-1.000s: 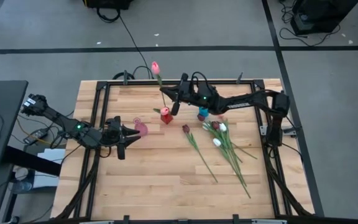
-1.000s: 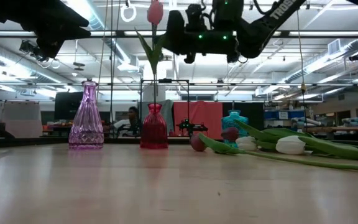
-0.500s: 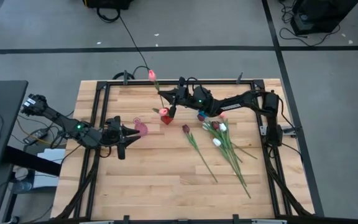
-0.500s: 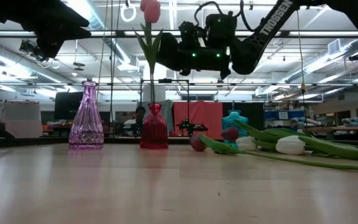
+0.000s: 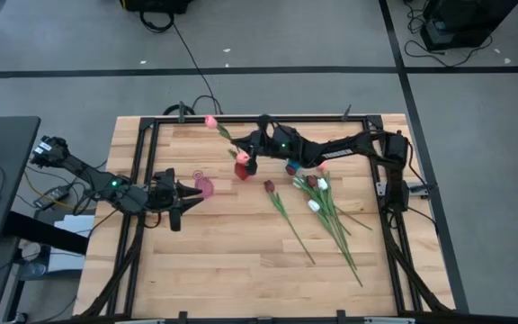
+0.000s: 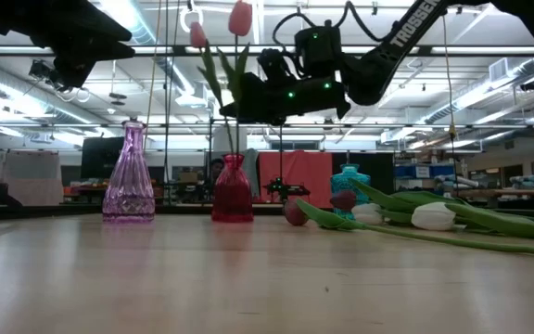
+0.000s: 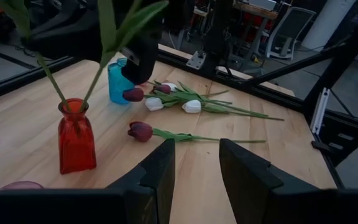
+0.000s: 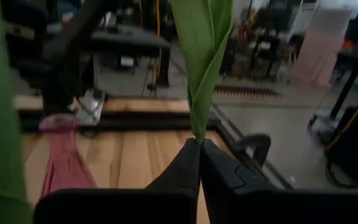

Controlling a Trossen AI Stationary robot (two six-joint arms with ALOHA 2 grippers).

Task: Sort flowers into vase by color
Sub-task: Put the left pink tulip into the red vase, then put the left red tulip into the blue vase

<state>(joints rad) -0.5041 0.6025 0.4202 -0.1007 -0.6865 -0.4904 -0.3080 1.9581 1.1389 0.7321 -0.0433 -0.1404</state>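
**A:** Far left, the left gripper (image 5: 187, 193) hangs over the table's left part, fingers spread with bare wood showing between them in its wrist view; the pink vase (image 5: 204, 186) stands just beside its tips, though only a sliver of the rim shows in that wrist view.

**B:** From table height the pink vase (image 6: 129, 173) stands empty and upright; the left arm above it is a dark mass cut off by the frame.

**A:** Moving right, the red vase (image 6: 232, 189) with two stems in it; one pink tulip (image 6: 197, 35) leans left, a second pink tulip (image 6: 240, 18) stands taller, its head nearly at the frame's edge.

**B:** The right gripper (image 5: 251, 161) is over that vase; its fingers are pressed together on a green stem and leaf in the right wrist view; which of the two tulips that is, I cannot tell.

**A:** From above, the red vase (image 5: 242, 167) is partly hidden under the gripper.

**B:** Next right, the teal vase (image 6: 349, 187), half screened by flowers; a maroon tulip (image 5: 269, 186) lies alone, stem running toward the near edge.

**A:** Then the loose pile of tulips (image 5: 331, 211), stems overlapping, too tangled to count; open wood spreads along the near half of the table (image 5: 223, 279).
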